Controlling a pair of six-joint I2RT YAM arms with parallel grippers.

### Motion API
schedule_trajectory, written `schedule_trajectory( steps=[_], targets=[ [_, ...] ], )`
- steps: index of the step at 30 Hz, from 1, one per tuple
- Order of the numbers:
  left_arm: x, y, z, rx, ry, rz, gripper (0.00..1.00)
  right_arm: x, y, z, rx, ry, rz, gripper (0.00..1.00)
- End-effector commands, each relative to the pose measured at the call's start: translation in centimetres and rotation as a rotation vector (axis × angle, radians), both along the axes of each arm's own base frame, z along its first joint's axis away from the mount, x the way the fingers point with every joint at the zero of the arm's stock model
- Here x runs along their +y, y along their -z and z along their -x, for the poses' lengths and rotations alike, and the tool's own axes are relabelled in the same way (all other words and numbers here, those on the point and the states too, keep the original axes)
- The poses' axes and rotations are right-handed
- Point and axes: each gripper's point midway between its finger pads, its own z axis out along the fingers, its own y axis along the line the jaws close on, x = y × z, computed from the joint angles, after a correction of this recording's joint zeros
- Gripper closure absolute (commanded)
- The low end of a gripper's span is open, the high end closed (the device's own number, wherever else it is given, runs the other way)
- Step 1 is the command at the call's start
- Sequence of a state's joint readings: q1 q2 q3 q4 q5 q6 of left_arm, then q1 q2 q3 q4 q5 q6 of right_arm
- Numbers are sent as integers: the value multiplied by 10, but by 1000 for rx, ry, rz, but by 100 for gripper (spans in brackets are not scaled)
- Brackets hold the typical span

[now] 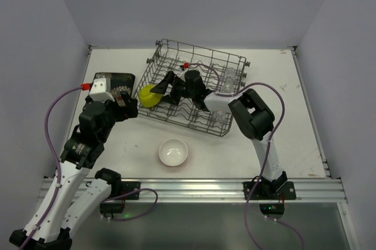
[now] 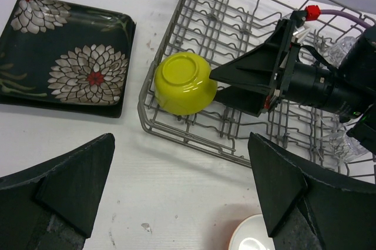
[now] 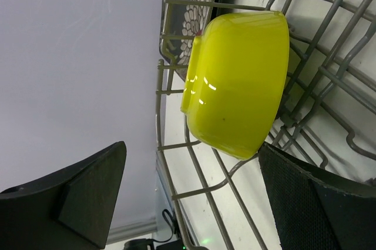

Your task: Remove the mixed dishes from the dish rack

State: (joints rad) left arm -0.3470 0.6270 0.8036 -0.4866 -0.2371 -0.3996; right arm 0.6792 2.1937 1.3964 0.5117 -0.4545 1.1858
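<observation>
Counting what is out: the flowered plate (image 1: 114, 79) lies on the tabletop (image 1: 282, 132) left of the dish rack (image 1: 235, 60), and the orange bowl (image 1: 173, 152) sits in front of it, white inside up. The yellow-green bowl (image 1: 148, 95) remains inside, tipped on its side at the rack's left end, with clear glasses (image 1: 230, 75) at the right. The right pincer (image 1: 166, 89), jaws apart, points at that bowl, holding nothing; the left pincer (image 2: 181, 143) hangs wide apart over the tabletop. Only the overhead view shows the orange bowl whole; both wrist views show the plate's petals
</observation>
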Motion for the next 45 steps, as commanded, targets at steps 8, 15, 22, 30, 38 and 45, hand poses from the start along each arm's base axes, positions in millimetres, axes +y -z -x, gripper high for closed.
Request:
schedule_trajectory(
  steps=[8, 15, 22, 30, 38, 45],
  targets=[
    [-3, -5, -3, -28, 24, -10, 0, 12, -43, -33, -137, 53, -117, 5],
    [-2, -6, -2, -32, 24, -8, 0, 21, -41, -51, -109, 98, -138, 6],
    [-3, -5, -2, -31, 24, -9, 0, 23, -50, -67, -151, 139, -130, 6],
    [-3, -5, -2, -30, 26, -3, 0, 33, -48, -78, -164, 135, -147, 14],
    [-4, -5, -2, -29, 30, -3, 0, 41, -35, -88, -144, 140, -138, 25],
    [-4, -5, -2, -29, 30, -3, 0, 42, -31, -89, -150, 133, -165, 57]
  ],
)
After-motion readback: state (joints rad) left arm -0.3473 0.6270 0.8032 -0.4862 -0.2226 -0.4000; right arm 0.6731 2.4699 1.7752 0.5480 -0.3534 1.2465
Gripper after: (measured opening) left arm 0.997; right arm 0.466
